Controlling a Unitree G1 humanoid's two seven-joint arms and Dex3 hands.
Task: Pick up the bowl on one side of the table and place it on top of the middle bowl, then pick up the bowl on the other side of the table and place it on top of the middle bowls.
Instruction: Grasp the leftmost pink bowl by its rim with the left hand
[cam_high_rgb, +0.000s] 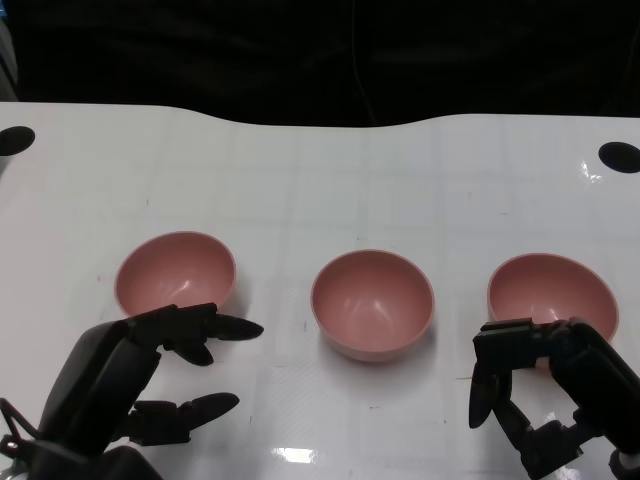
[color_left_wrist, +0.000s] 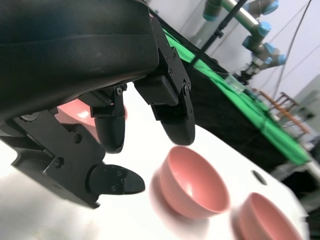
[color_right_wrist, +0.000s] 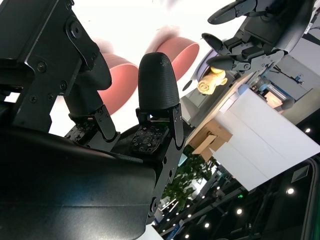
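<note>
Three pink bowls stand upright and empty in a row, well apart. Taking the middle bowl (cam_high_rgb: 372, 303) as the mark, the left bowl (cam_high_rgb: 175, 270) sits off to one side of it and the right bowl (cam_high_rgb: 551, 293) off to the other, none stacked.

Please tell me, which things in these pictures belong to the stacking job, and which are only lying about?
Belong to the job:
- left bowl
- middle bowl
- right bowl
- left robot hand, open, holds nothing
- right robot hand, shut, holds nothing

Only lying about:
- white table
- two black round spots near its far corners
</note>
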